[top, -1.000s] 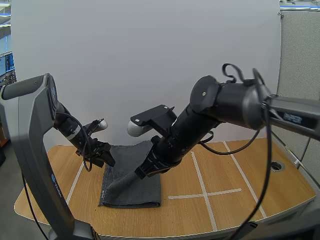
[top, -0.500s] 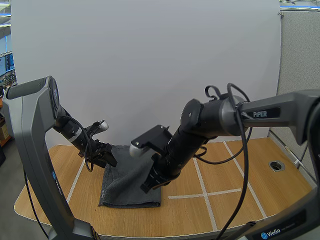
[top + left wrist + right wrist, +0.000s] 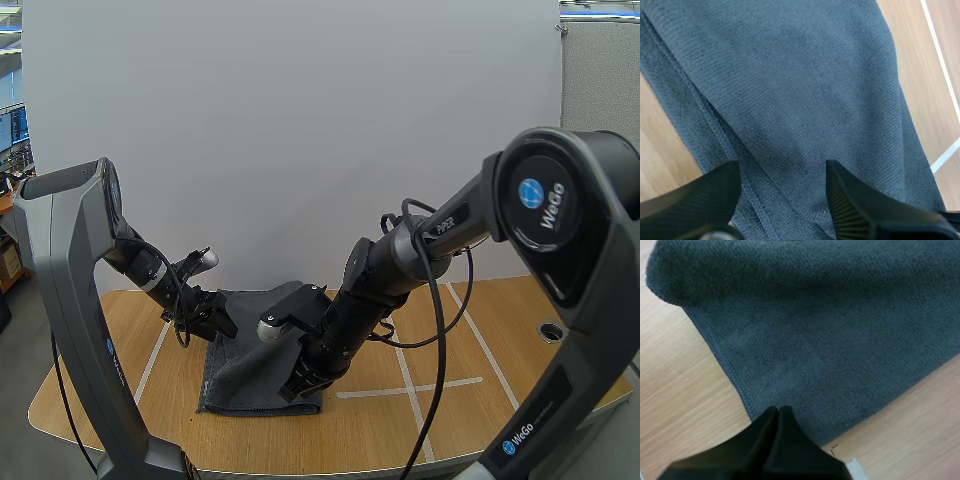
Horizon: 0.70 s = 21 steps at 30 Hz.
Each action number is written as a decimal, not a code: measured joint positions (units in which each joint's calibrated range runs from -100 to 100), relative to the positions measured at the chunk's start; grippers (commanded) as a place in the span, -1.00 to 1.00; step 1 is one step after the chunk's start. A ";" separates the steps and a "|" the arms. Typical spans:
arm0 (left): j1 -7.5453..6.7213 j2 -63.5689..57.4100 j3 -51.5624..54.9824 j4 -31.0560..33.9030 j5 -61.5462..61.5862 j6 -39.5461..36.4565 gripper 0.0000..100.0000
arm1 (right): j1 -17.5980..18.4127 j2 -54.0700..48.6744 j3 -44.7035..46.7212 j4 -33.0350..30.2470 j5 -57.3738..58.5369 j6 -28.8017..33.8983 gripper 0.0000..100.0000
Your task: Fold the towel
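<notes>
A dark grey towel (image 3: 255,368) lies folded on the wooden table (image 3: 470,420), left of centre. My right gripper (image 3: 292,388) is low at the towel's front right corner, fingers pressed together on the hem. In the right wrist view the towel (image 3: 815,330) lies flat on the wood, and its edge runs under the tip of my right gripper (image 3: 777,412). My left gripper (image 3: 215,320) hovers at the towel's far left part. In the left wrist view its two fingers stand apart just above the cloth (image 3: 790,90), holding nothing; the left gripper (image 3: 785,200) is open.
White tape lines (image 3: 405,385) cross the table to the right of the towel. A round cable hole (image 3: 553,331) sits near the right edge. Bare wood lies in front of and to the right of the towel.
My right gripper has come down and forward to the towel's front right corner. My left gripper has sunk slightly toward the cloth.
</notes>
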<state>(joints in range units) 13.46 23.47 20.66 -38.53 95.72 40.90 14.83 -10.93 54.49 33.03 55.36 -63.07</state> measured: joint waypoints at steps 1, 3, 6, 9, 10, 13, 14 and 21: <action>0.00 0.16 0.00 -0.10 -0.20 0.00 0.62 | 0.00 0.95 0.00 0.73 -0.86 -0.86 -1.00; 0.00 0.51 0.00 -0.10 -0.42 0.00 0.62 | 0.00 1.83 0.00 1.30 -1.40 -1.70 -1.00; 0.00 1.24 0.00 -0.10 -1.14 0.00 0.62 | 0.00 3.23 0.00 1.99 -2.84 -2.45 -1.00; 0.00 1.86 0.00 -0.24 -1.51 0.04 0.62 | 0.00 3.97 0.00 2.09 -3.60 -2.99 -1.00; 0.00 1.90 0.00 -0.36 -1.51 0.12 0.62 | 0.00 4.52 0.00 2.09 -3.60 -3.08 -1.00; 0.00 1.90 0.00 -0.48 -1.51 0.23 0.62 | 0.00 5.05 0.00 2.09 -3.80 -3.08 -1.00; 0.00 1.90 0.00 -0.48 -1.51 0.33 0.62 | 0.00 5.05 0.00 2.09 -3.80 -3.08 -1.00; 0.00 1.90 0.00 -2.55 -0.87 0.91 0.60 | 0.00 5.71 0.00 2.09 -4.14 -3.19 -1.00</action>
<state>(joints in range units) 13.46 25.37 20.66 -41.08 94.84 41.80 14.83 -5.23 54.49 35.12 51.22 -66.26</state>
